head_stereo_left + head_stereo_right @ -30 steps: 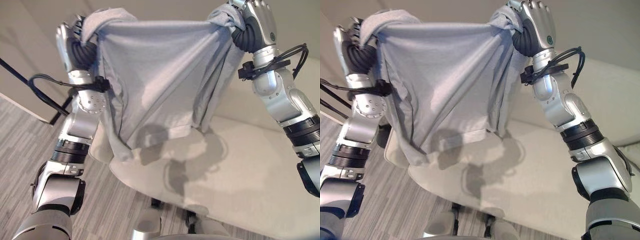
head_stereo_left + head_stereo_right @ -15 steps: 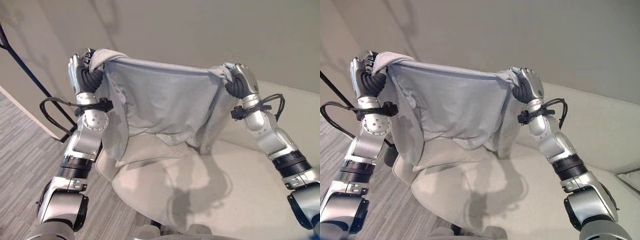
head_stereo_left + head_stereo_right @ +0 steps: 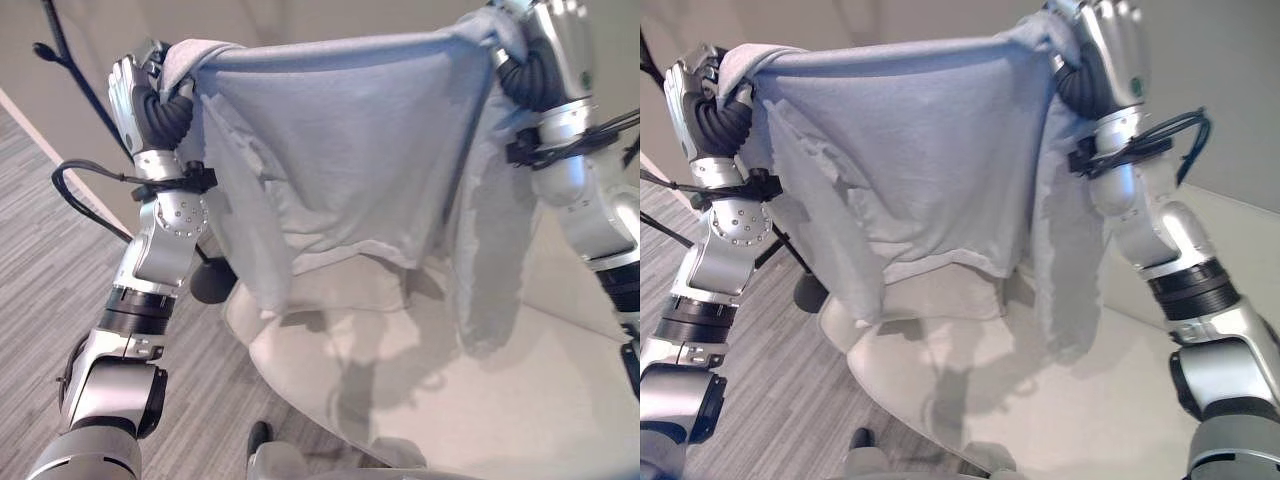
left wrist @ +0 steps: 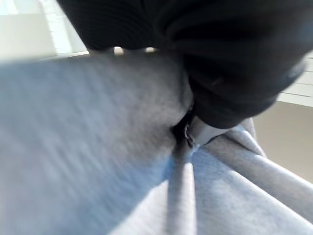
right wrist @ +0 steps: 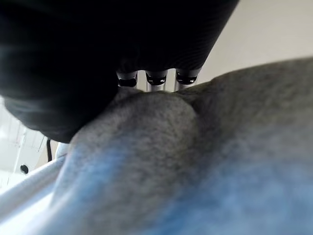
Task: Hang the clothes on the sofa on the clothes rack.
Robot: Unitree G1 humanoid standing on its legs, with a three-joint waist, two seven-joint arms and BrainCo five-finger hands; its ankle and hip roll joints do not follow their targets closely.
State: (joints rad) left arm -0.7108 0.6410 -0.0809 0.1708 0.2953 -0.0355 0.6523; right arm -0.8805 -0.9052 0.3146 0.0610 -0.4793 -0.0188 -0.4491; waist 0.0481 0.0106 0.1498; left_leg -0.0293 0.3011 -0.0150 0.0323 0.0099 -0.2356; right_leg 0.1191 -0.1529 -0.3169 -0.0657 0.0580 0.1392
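In the left eye view the shirt (image 3: 340,150), light grey, hangs spread between two raised hands above the pale sofa (image 3: 470,380). The left hand (image 3: 135,95) has its fingers curled round one top corner, the right hand (image 3: 550,45) is closed round the other, and the top edge runs taut between them. One sleeve droops below the right hand, its end just above the seat. The dark rack (image 3: 75,70) stands behind the left arm, its foot on the striped floor (image 3: 40,260). The right eye view shows the same: shirt stretched wide, lower hem loose above the cushion, rack legs beside the left forearm. In the left wrist view, grey cloth is bunched against the dark cover. In the right wrist view, fingers (image 5: 156,78) press into a fold of cloth.
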